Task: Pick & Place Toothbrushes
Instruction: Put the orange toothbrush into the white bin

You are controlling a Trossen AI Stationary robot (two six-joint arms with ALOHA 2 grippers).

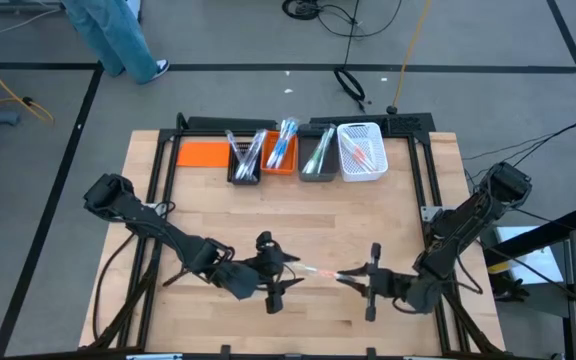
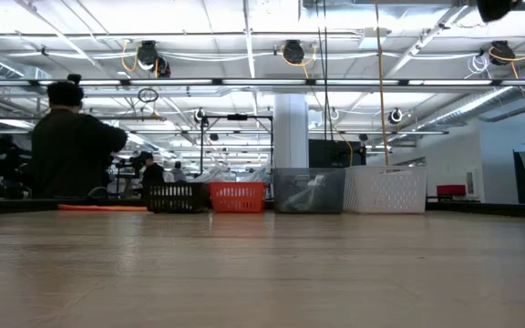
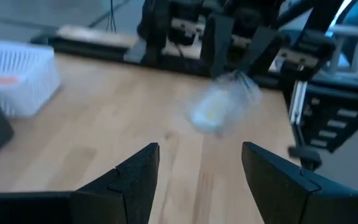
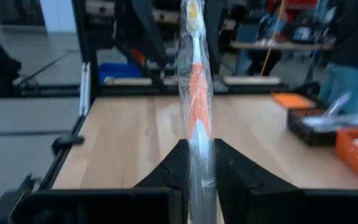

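My right gripper [image 1: 346, 277] is shut on a toothbrush [image 1: 318, 271] with an orange-pink handle in a clear wrapper, over the near middle of the table. The toothbrush [image 4: 194, 81] runs out past the fingertips toward my left gripper [image 1: 293, 272]. That gripper stands open [image 3: 201, 168] facing it. The toothbrush's free end [image 3: 219, 109] shows blurred ahead of the left fingers, not between them. More toothbrushes stick up out of the black bin [image 1: 245, 160], the orange bin [image 1: 280, 152] and the grey bin [image 1: 318, 155], and some lie in the white bin [image 1: 361, 150]. My right gripper pinches the wrapped toothbrush between its two fingers at the handle's end [image 4: 199, 152]. The fingers come nearly level from the table's right side and lie along the brush. The brush sticks straight out ahead of them, lifted clear of the table.
The row of bins stands at the table's far edge, with a flat orange sheet [image 1: 203, 153] to their left. A black frame [image 1: 423, 180] runs along the table's sides. Bare wood [image 1: 298, 215] lies between the bins and the grippers. A person [image 2: 71, 141] stands beyond the table.
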